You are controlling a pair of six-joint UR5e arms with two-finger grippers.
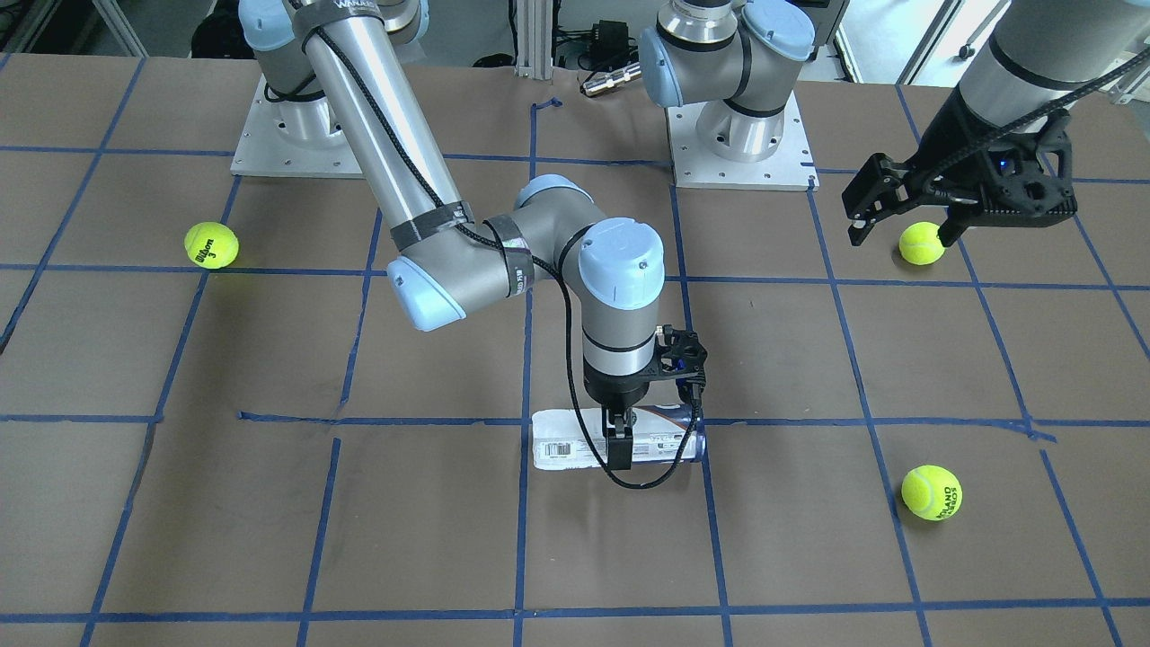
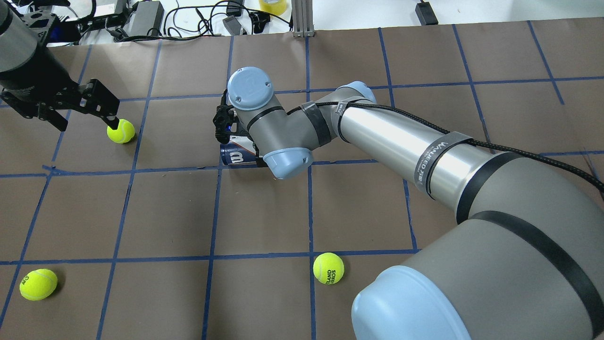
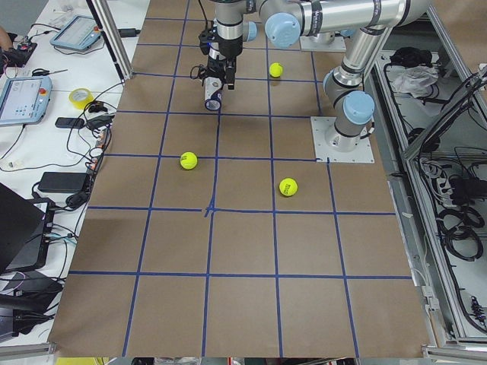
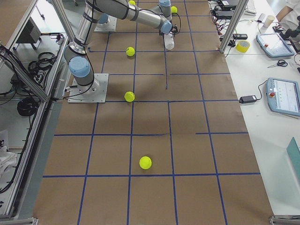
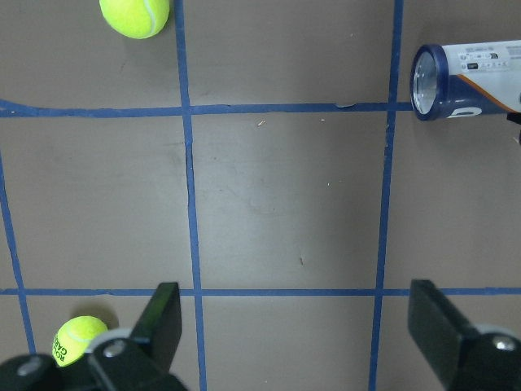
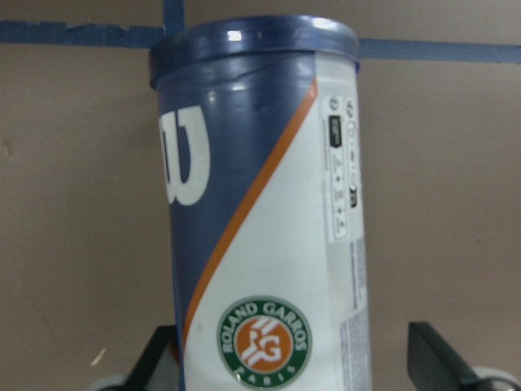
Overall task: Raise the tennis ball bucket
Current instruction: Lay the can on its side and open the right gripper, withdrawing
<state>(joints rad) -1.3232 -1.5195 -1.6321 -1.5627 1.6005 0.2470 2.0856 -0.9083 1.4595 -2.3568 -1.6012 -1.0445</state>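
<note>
Can (image 1: 564, 447) lies on its side between the spread fingers of right gripper (image 1: 620, 438); left gripper (image 5: 295, 295) hangs open, empty.

Table (image 1: 431, 539), brown paper covering, blue tape grid (image 1: 521, 539); beyond the left fingers (image 2: 106, 106), white bench (image 2: 358, 12) bearing cables (image 2: 207, 12), yellow tape roll (image 2: 272, 5); aluminium post (image 2: 299, 19).

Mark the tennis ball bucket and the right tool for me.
tennis ball bucket (image 1: 559, 447): front-facing view, barcode end of its label.
right tool (image 1: 619, 433): front-facing view, midway between its fingertips.
</note>
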